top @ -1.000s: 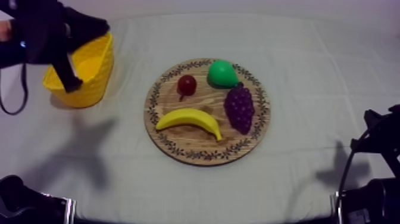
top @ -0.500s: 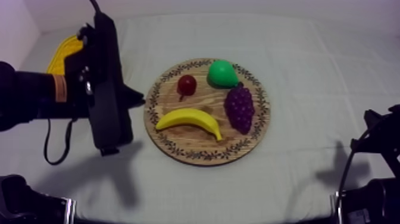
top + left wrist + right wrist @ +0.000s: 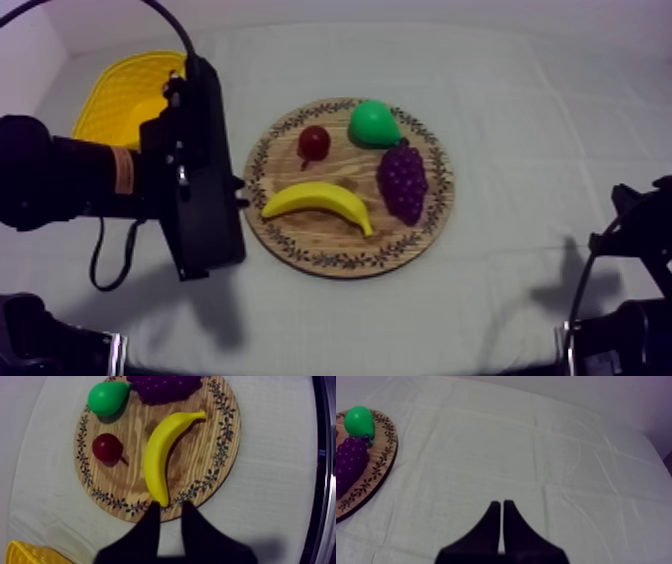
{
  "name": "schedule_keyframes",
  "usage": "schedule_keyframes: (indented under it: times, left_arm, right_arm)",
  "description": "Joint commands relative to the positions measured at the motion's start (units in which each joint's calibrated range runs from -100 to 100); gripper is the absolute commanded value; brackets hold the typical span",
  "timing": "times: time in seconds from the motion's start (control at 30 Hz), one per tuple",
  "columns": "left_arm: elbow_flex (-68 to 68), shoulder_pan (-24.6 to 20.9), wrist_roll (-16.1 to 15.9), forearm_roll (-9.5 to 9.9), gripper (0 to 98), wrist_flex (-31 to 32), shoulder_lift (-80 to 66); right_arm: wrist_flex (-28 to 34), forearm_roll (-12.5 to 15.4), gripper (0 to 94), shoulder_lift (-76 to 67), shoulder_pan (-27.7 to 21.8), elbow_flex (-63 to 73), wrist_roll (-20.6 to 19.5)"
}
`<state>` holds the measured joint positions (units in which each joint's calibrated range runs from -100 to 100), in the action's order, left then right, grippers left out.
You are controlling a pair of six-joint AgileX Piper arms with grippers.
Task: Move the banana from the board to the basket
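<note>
The yellow banana (image 3: 318,203) lies curved on the front half of the round wooden board (image 3: 348,250). My left gripper (image 3: 240,192) hovers at the board's left rim, pointing toward the banana. In the left wrist view its black fingers (image 3: 150,528) are apart with nothing between them, and the gripper (image 3: 171,518) sits just short of the near tip of the banana (image 3: 162,456). The yellow basket (image 3: 125,95) stands at the back left, behind my left arm. My right gripper (image 3: 502,507) is shut as a narrow wedge over bare cloth.
Sharing the board are a green pear (image 3: 372,123), a small red fruit (image 3: 314,142) and purple grapes (image 3: 402,180). The right arm (image 3: 630,260) rests low at the table's right edge. Open cloth surrounds the board.
My left arm has swung from over the basket across to the board's left rim, and its gripper now faces the banana. The fruit and the right arm have stayed put.
</note>
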<state>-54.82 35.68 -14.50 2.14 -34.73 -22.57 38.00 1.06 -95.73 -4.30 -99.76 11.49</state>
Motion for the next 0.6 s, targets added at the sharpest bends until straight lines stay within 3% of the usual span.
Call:
schedule_keyframes:
  times: [0.0, 0.1, 0.23, 0.57]
  left_arm:
    - [0.4, -0.1, 0.3, 0.22, 52.1, 0.1, 0.1]
    - [1.0, -0.1, 1.5, 0.94, 66.2, -0.1, 0.1]
    - [0.8, 0.0, 2.2, 1.46, 75.5, -0.2, 0.4]
    - [-0.1, 0.0, 4.1, 2.99, 77.6, 1.6, 4.6]
  right_arm:
    - [0.0, 0.0, 0.3, 0.0, 0.0, 0.0, 0.0]
    - [0.0, 0.0, 0.3, 0.0, 0.0, 0.0, 0.0]
    - [0.0, 0.0, 0.3, 0.0, 0.0, 0.0, 0.0]
    - [0.0, 0.0, 0.3, 0.0, 0.0, 0.0, 0.0]
